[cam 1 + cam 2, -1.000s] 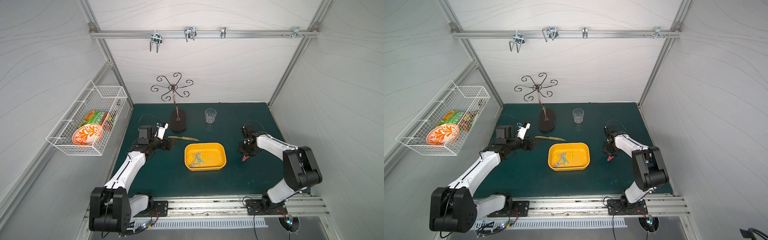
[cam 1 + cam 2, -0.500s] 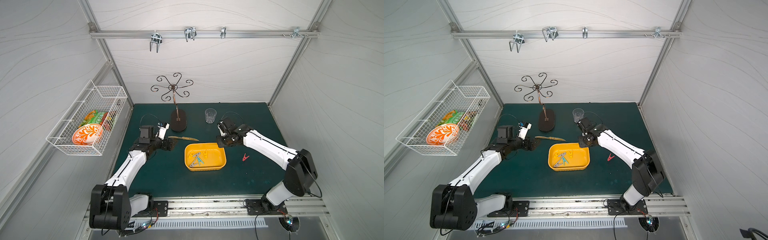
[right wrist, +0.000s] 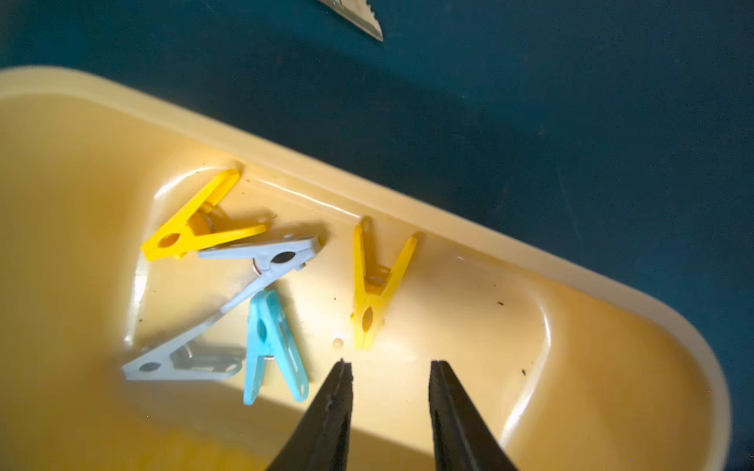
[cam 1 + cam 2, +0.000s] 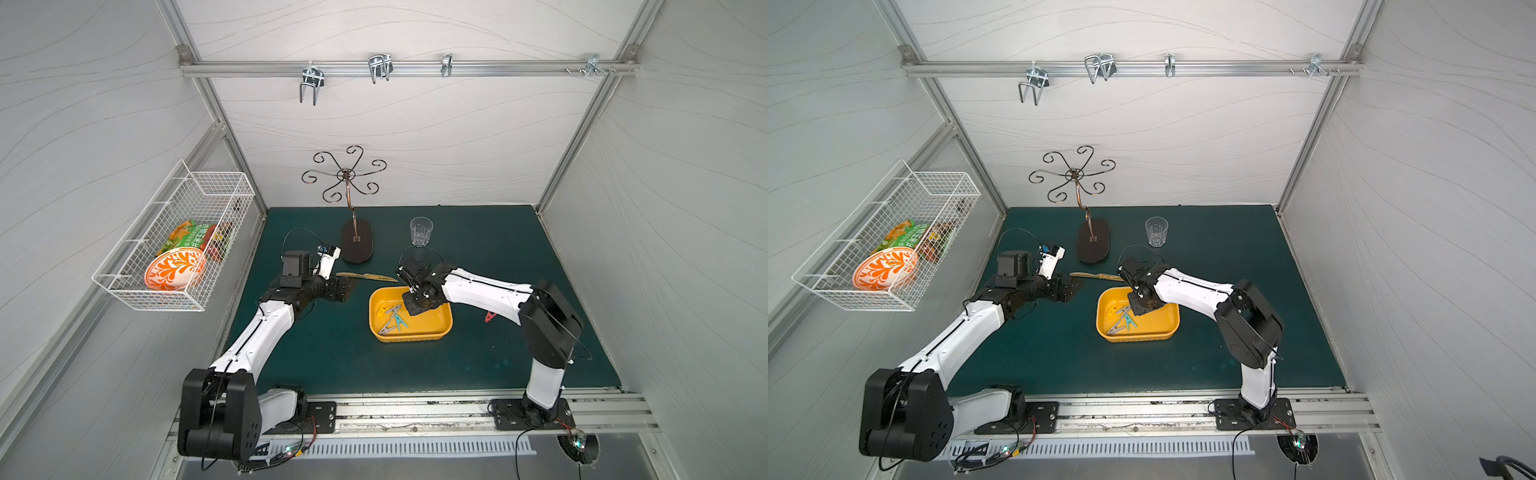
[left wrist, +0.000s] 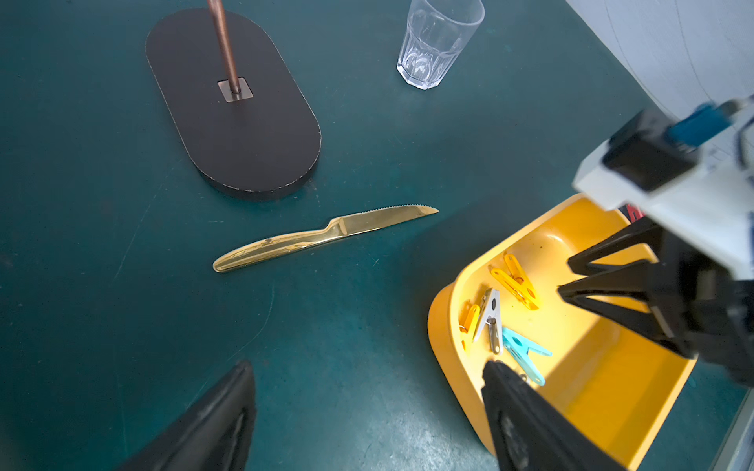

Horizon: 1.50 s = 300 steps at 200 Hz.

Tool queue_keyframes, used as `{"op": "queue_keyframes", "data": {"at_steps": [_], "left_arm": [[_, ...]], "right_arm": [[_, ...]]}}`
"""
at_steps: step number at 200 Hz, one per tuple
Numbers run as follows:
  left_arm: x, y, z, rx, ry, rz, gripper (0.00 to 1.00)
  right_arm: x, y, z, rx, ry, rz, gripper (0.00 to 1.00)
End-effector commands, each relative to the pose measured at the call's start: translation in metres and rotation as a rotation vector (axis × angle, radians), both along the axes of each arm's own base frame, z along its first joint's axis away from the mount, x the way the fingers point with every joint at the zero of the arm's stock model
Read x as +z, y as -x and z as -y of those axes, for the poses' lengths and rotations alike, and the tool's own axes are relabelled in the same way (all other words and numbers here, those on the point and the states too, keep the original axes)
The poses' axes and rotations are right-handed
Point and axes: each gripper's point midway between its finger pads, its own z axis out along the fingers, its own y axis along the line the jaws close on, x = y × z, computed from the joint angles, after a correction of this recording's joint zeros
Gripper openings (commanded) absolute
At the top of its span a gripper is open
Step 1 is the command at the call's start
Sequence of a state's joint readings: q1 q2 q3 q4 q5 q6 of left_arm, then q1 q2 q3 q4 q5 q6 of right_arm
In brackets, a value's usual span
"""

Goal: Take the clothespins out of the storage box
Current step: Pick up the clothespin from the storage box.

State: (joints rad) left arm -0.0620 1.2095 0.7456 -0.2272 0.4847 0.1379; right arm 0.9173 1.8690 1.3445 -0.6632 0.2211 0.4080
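Within the last second the right gripper (image 3: 390,363) has left the small red plastic clothespin (image 4: 490,316) on the dark green mat (image 4: 332,353), at 3 o'clock of the shallow yellow-orange plastic storage box (image 4: 409,336). It now hangs over the box with its jaws partly apart and empty, just short of a yellow peg (image 3: 373,285). So one peg is out, and five pegs lie clustered toward the box's 9 o'clock end. The left gripper (image 5: 369,367) idles, its jaws apart.

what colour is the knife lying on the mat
Shiny gold, blade and handle alike; the knife shows best in the left wrist view.

Bright, even diffuse light, soft shadows on the counter (image 4: 498,353), walls (image 4: 685,208) bowed at top-view edges; glare washes the storage box (image 3: 591,387) in the right wrist view, left claw (image 5: 367,369) out of focus.
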Motion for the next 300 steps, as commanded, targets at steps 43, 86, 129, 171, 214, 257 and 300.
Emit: {"op": "queue_keyframes", "data": {"at_steps": [43, 86, 129, 171, 214, 257, 300], "left_arm": [[0.010, -0.010, 0.001, 0.006, -0.005, 0.067, 0.89], [0.009, -0.010, -0.001, 0.010, -0.017, 0.074, 0.89], [0.006, -0.008, -0.001, 0.007, -0.017, 0.069, 0.89], [0.007, -0.009, -0.001, 0.007, -0.014, 0.071, 0.89], [0.008, -0.009, -0.001, 0.006, -0.016, 0.075, 0.89], [0.009, -0.007, 0.000, -0.003, -0.017, 0.079, 0.89], [0.013, -0.007, 0.005, -0.028, 0.001, 0.084, 0.89]], "right_arm": [[-0.003, -0.023, -0.003, -0.119, 0.019, 0.103, 0.30], [-0.012, -0.027, -0.005, -0.152, 0.004, 0.097, 0.30], [-0.026, -0.025, -0.007, -0.159, 0.010, 0.050, 0.28], [-0.034, -0.023, -0.007, -0.153, 0.019, 0.028, 0.17], [-0.029, -0.023, -0.005, -0.154, 0.020, 0.037, 0.03], [-0.004, -0.024, 0.001, -0.157, -0.006, 0.053, 0.01], [0.041, -0.033, 0.029, -0.215, -0.045, 0.109, 0.00]]}}
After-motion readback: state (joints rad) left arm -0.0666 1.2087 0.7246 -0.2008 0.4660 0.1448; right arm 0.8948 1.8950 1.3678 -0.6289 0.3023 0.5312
